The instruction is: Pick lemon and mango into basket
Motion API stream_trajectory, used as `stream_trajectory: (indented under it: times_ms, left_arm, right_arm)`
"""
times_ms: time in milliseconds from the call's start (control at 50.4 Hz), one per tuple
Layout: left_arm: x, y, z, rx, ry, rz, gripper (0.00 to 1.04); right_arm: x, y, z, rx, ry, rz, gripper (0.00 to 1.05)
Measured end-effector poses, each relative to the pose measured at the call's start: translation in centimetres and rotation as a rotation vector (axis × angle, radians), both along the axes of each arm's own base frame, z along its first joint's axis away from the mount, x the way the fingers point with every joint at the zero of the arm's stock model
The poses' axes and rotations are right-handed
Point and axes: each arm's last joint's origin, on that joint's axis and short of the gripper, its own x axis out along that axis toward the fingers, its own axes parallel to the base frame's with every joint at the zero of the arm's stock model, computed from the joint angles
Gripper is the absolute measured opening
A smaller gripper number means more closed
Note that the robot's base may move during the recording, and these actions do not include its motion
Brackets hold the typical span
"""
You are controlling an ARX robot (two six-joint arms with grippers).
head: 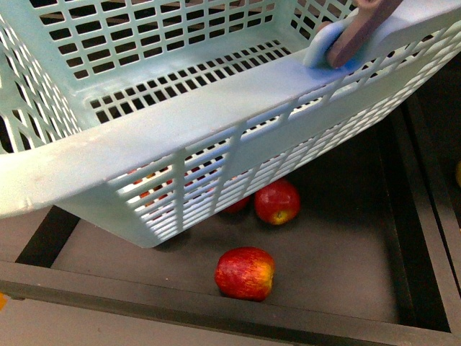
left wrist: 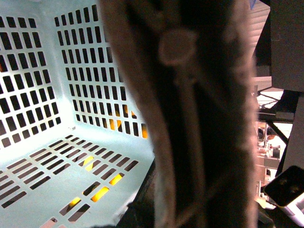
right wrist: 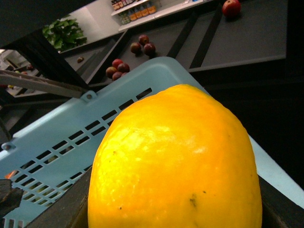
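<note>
The light-teal basket (head: 180,122) fills the front view, held tilted above a dark display bin; its brown handle (head: 364,32) shows at its far right rim. My left gripper is shut on the basket handle (left wrist: 190,118), which blocks most of the left wrist view; the jaws themselves are hidden. The basket's slotted walls and floor (left wrist: 42,156) look empty there. My right gripper is shut on the mango (right wrist: 175,161), a bright yellow-orange fruit filling the right wrist view, just outside the basket wall (right wrist: 95,128). Neither gripper appears in the front view.
Red apples (head: 245,273) (head: 277,201) lie in the dark bin (head: 346,238) under the basket. Yellow fruit glows through the basket slots (left wrist: 99,192). More apples (right wrist: 118,69) and one (right wrist: 231,7) lie in dark bins beyond the basket.
</note>
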Motion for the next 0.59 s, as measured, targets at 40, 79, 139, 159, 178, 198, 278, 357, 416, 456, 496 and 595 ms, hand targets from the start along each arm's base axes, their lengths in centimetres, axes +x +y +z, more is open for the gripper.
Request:
stream_trajectory:
  times_ms: [40,79,139,159,178,198,278,357,416,456,496,595]
  left_arm:
    - [0.0,0.0,0.0,0.0,0.0,0.001,0.05]
    - [0.0,0.0,0.0,0.0,0.0,0.001,0.05]
    - [0.0,0.0,0.0,0.0,0.0,0.001,0.05]
    - [0.0,0.0,0.0,0.0,0.0,0.001,0.05]
    - [0.0,0.0,0.0,0.0,0.0,0.001,0.05]
    - [0.0,0.0,0.0,0.0,0.0,0.001,0.05]
    - [0.0,0.0,0.0,0.0,0.0,0.001,0.05]
    - [0.0,0.0,0.0,0.0,0.0,0.001,0.05]
    - [0.0,0.0,0.0,0.0,0.0,0.001,0.05]
    - [0.0,0.0,0.0,0.0,0.0,0.0,0.05]
    - [0.0,0.0,0.0,0.0,0.0,0.0,0.05]
    - [0.0,0.0,-0.1,-0.002,0.007,-0.002,0.05]
  right_arm:
    - [0.1,0.3,-0.2,-0.002,0.004,0.002,0.6]
    - [0.2,0.6,-0.5,-0.005,0.014,0.003,0.6]
    - [0.4,1.1,-0.9,-0.009,0.028,0.003,0.6]
    - [0.4,1.1,-1.0,-0.01,0.03,0.003,0.6]
    - [0.5,1.3,-1.1,-0.012,0.036,0.004,0.6]
    - [0.5,1.4,-1.2,-0.013,0.038,0.006,0.6]
    - [0.5,1.9,-1.6,-0.014,0.05,0.02,0.6]
    - [0.4,2.1,-1.6,-0.013,0.053,0.033,0.72]
    - [0.3,2.2,-1.6,-0.012,0.052,0.038,0.83]
    - [0.3,2.1,-1.7,-0.012,0.054,0.04,0.91]
    - [0.2,2.1,-1.7,-0.013,0.058,0.038,0.97]
    - [-0.4,1.2,-1.7,-0.01,0.062,0.017,0.96]
